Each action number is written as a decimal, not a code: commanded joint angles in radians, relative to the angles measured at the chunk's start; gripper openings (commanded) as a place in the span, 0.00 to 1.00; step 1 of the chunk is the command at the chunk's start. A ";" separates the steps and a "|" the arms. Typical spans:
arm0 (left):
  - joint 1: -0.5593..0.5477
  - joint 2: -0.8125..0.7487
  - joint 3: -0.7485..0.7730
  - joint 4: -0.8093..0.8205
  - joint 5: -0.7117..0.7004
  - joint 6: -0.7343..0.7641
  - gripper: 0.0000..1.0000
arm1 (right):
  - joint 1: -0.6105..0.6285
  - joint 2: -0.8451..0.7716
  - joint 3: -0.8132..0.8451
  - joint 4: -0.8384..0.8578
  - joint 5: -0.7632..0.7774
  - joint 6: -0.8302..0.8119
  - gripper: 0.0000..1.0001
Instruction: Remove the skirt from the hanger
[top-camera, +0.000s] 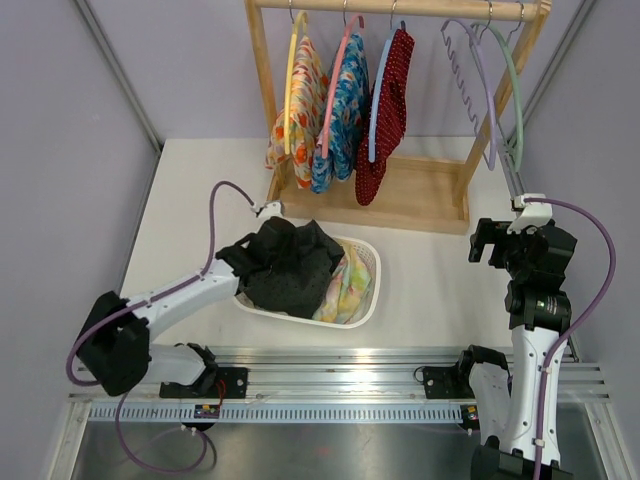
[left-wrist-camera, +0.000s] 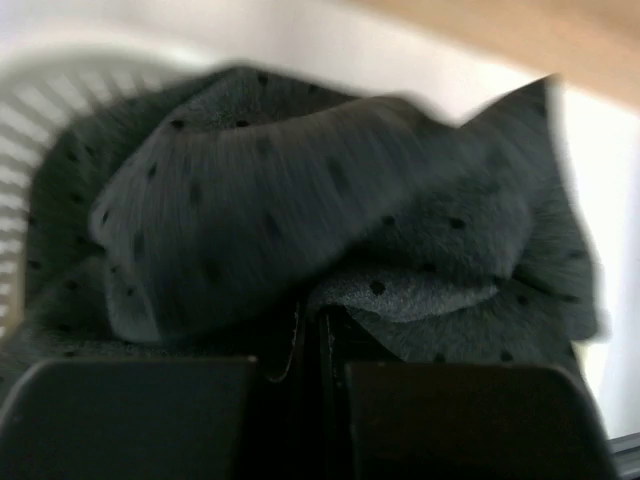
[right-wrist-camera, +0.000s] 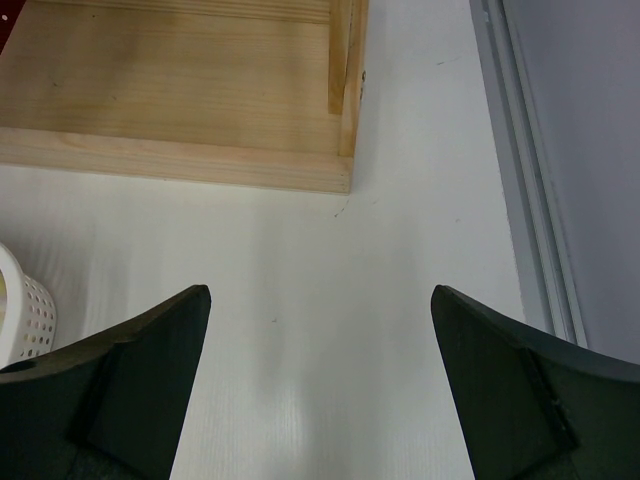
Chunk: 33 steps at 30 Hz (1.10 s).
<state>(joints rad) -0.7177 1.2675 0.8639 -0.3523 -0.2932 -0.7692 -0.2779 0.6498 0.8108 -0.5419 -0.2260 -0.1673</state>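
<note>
Left end effector (left-wrist-camera: 310, 345), largely hidden, seems clamped on the skirt (top-camera: 285, 265); right end effector (right-wrist-camera: 320, 300) gapes empty.

Robot lab test cell, not a home or shop. A light wooden garment rack (top-camera: 425, 192) stands at the back of a white tabletop (top-camera: 440, 290). Plain grey panel walls (top-camera: 60, 120) w/ aluminium frame posts (top-camera: 118, 72) close in behind and either side of the rack. In front of the rack, a slotted aluminium rail (top-camera: 340, 378) carries a white left robot arm (top-camera: 180, 293) & a white right robot arm (top-camera: 525, 370).
</note>
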 joint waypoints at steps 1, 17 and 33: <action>0.001 0.075 -0.075 0.145 0.114 -0.042 0.00 | -0.004 -0.007 0.004 0.039 -0.018 -0.006 1.00; 0.001 -0.299 0.003 0.109 0.238 0.374 0.99 | -0.006 0.094 0.464 -0.584 -0.554 -0.366 0.99; 0.001 -0.781 -0.187 0.043 0.355 0.558 0.99 | 0.328 0.658 1.165 -0.573 -0.463 -0.038 0.99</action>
<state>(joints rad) -0.7177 0.5236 0.7090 -0.3176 0.0700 -0.1932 -0.0803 1.2083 1.8744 -1.1725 -0.8307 -0.3149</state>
